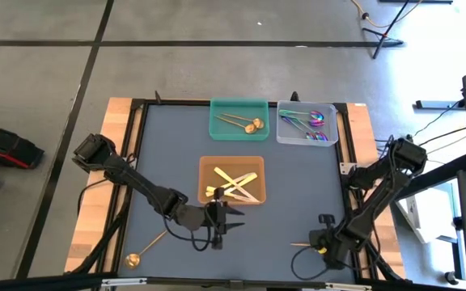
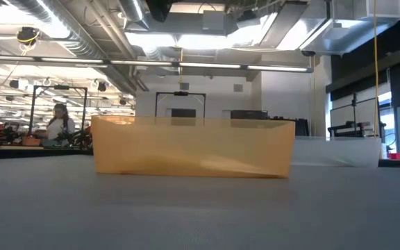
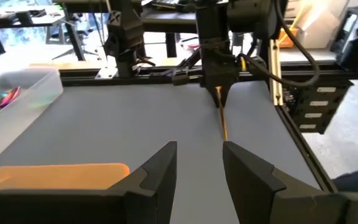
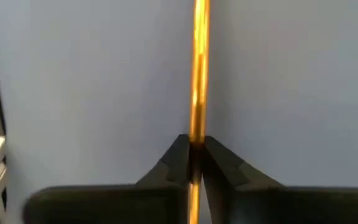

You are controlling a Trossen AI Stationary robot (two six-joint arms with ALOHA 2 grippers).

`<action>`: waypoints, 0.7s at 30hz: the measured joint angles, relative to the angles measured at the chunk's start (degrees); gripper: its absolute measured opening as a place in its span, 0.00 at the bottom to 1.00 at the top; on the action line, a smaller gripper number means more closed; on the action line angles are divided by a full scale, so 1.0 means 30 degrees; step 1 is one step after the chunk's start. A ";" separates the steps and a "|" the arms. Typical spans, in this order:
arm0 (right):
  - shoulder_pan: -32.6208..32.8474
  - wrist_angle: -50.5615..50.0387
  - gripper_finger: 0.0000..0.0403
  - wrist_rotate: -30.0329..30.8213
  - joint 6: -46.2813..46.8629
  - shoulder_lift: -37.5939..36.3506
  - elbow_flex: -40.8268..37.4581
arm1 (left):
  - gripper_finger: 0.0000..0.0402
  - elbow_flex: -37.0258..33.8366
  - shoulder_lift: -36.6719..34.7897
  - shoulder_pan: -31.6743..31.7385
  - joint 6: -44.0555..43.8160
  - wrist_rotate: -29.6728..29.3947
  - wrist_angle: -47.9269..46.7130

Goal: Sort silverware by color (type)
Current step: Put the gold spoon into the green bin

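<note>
My right gripper (image 1: 320,241) is near the table's front right, shut on a thin gold-copper piece of silverware (image 4: 198,74). The piece's free end (image 1: 294,243) points toward the table's left. My left gripper (image 1: 238,220) is open and empty just in front of the orange tray (image 1: 231,179), its fingers (image 3: 160,168) pointing toward the held piece (image 3: 221,118). A gold-copper spoon (image 1: 140,252) lies flat on the table at the front left. Gold pieces lie in the green tray (image 1: 239,119), iridescent ones in the clear tray (image 1: 307,123), and pale yellow ones in the orange tray. My right gripper pinches the gold piece's thin handle (image 4: 197,138) between its two fingertips. The fingers point down at the table, and the piece runs crosswise to them toward the table's left. Which end it has, and whether the free end rests on the table, I cannot tell.
The three trays stand in the table's far half; the low view shows the orange tray's wall (image 2: 193,147) and the clear tray (image 2: 339,149) behind it. The black frame rail (image 3: 135,76) runs along the table's edges. A person (image 2: 57,125) is far off in the room.
</note>
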 joint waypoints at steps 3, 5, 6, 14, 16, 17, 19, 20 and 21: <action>-0.0484 -0.0064 0.02 -0.0340 -0.1761 -0.0158 -0.0008 | 0.31 0.0000 0.0000 -0.0015 -0.0394 -0.0125 0.0228; -0.0915 -0.0004 0.05 -0.0101 -0.2984 -0.0490 -0.0050 | 0.31 0.0000 -0.0002 -0.0010 -0.0363 -0.0135 0.0510; -0.1218 -0.0002 0.06 0.0211 -0.3537 -0.0788 -0.0051 | 0.31 0.0000 -0.0009 0.0000 -0.0275 -0.0129 0.0631; -0.4686 -0.1074 0.01 0.1785 -0.9584 -0.5149 -0.0058 | 0.31 0.0000 -0.0890 -0.0332 0.1280 -0.0333 -0.0851; -0.6084 -0.1460 0.02 0.2376 -1.1185 -0.6579 -0.0058 | 0.31 0.0000 -0.1271 -0.0538 0.1709 -0.0777 -0.1494; -0.6903 -0.1543 0.03 0.2607 -1.2024 -0.7279 -0.0058 | 0.31 0.0000 -0.1475 -0.0659 0.1964 -0.1088 -0.1992; -0.8805 -0.1536 0.04 0.2763 -1.3644 -0.8652 0.0001 | 0.31 0.0000 -0.1762 -0.0855 0.2347 -0.1510 -0.2485; -0.9846 -0.1656 0.04 0.2905 -1.4434 -0.9249 0.0203 | 0.31 0.0000 -0.1982 -0.0918 0.2546 -0.1588 -0.2872; -1.0898 -0.1616 0.04 0.3049 -1.5256 -0.9748 0.0454 | 0.31 0.0000 -0.2169 -0.1012 0.2655 -0.1692 -0.3172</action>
